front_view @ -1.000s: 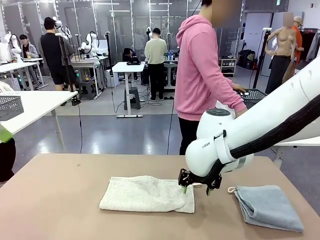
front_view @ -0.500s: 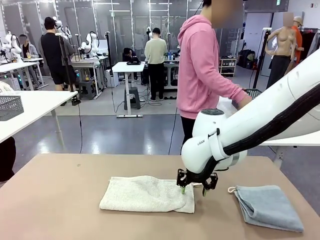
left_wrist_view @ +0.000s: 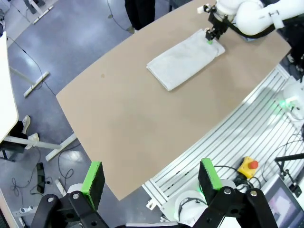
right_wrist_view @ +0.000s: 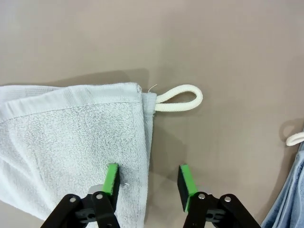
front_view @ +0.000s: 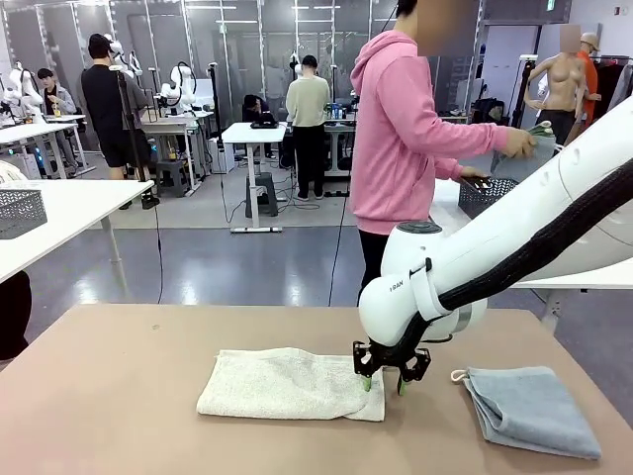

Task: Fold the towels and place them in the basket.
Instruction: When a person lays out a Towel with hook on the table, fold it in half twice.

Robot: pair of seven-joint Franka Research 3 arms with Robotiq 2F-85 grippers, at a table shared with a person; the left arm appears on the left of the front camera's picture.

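Note:
The cream-white towel (front_view: 292, 384) lies folded on the brown table, with its white corner loop (right_wrist_view: 180, 99) sticking out to the right. My right gripper (front_view: 384, 382) is down at that towel's right edge with its jaws partly narrowed and a gap still between them. One green pad (right_wrist_view: 112, 181) rests on the terry (right_wrist_view: 71, 137), the other on bare table beside the edge. The blue-grey towel (front_view: 534, 408) lies folded at the right. My left gripper (left_wrist_view: 151, 178) hangs open, high off the table's near corner. A dark mesh basket (front_view: 492, 188) sits on the far table by the person's hand.
A person in a pink hoodie (front_view: 396, 139) stands at the far side, one hand raised holding something pale. The table (front_view: 129, 396) has bare room left of the cream towel. Another grey basket (front_view: 20, 210) stands on a white table at the left.
My right gripper has come down onto the cream towel's right edge and its jaws have narrowed. The person has lifted one hand up from the basket.

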